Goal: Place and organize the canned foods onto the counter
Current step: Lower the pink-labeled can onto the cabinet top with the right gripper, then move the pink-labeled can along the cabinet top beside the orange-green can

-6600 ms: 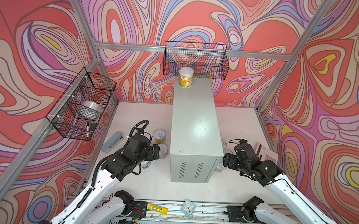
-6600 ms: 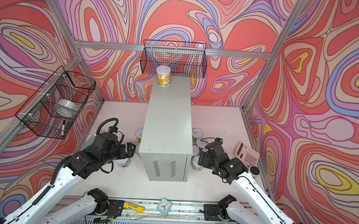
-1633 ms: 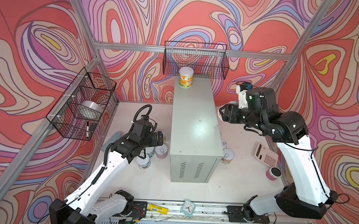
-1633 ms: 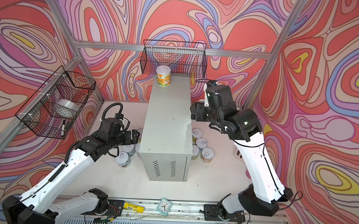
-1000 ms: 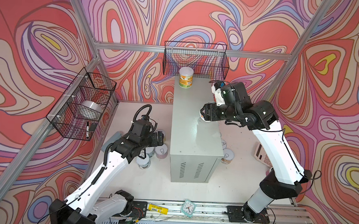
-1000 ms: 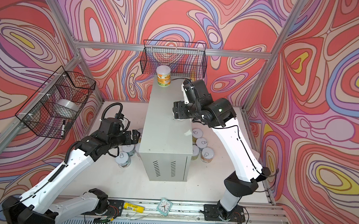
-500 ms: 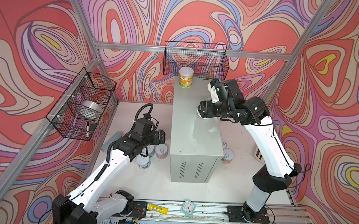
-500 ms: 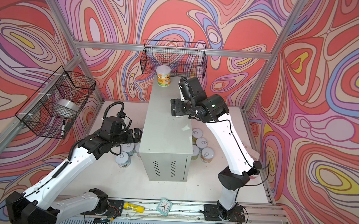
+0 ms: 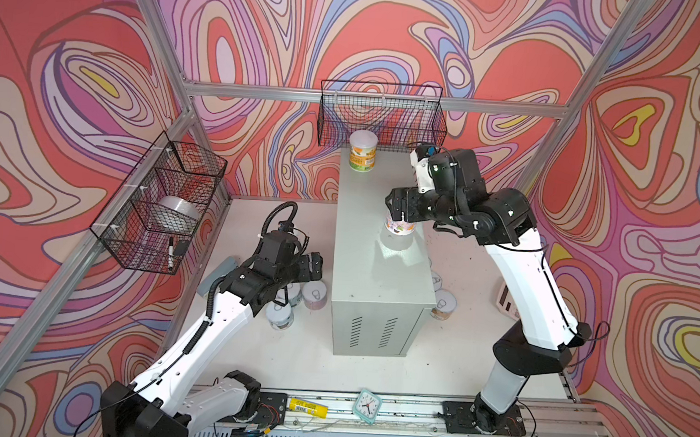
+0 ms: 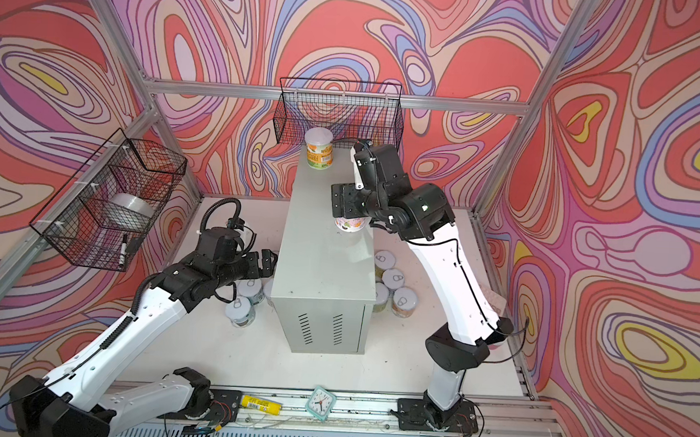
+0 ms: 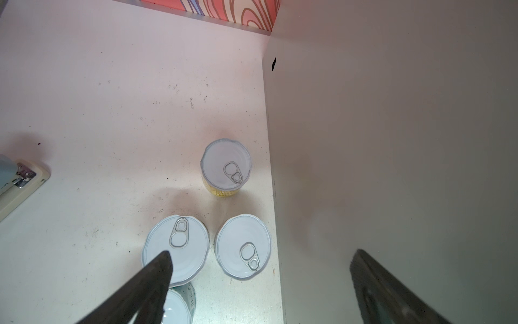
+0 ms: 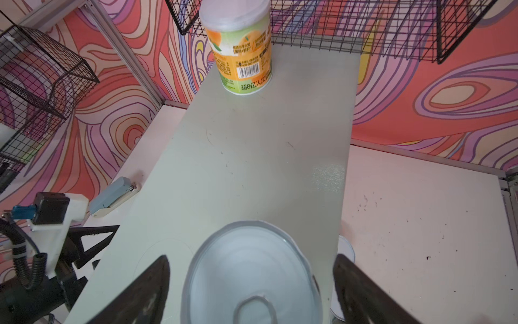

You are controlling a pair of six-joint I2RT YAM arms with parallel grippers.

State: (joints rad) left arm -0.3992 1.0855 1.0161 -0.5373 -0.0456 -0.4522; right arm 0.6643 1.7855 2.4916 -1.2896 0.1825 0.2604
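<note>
The counter [image 9: 373,279] [image 10: 320,267] stands mid-table. A pink-labelled can [image 9: 400,227] [image 10: 350,224] stands on its top near the right edge. My right gripper [image 9: 399,208] [image 12: 251,258] is open astride it, with a gap on each side of the lid [image 12: 252,280]. An orange-and-green can [image 9: 362,149] [image 12: 241,50] stands at the counter's far end. My left gripper [image 9: 314,263] [image 11: 262,252] hangs open and empty above several cans [image 11: 243,246] [image 11: 176,246] [image 11: 226,164] on the tabletop left of the counter. More cans [image 10: 405,302] [image 10: 385,259] stand to its right.
A wire basket [image 9: 382,113] hangs on the back wall just behind the counter. Another basket [image 9: 162,204] on the left wall holds a tape roll [image 9: 178,211]. A stapler [image 12: 113,193] lies left of the counter. A small clock [image 9: 368,403] and a yellow tube [image 9: 307,406] lie on the front rail.
My right gripper's jaws have spread away from the pink-labelled can, which now stands free on the counter. My left gripper has opened a little wider and edged towards the counter.
</note>
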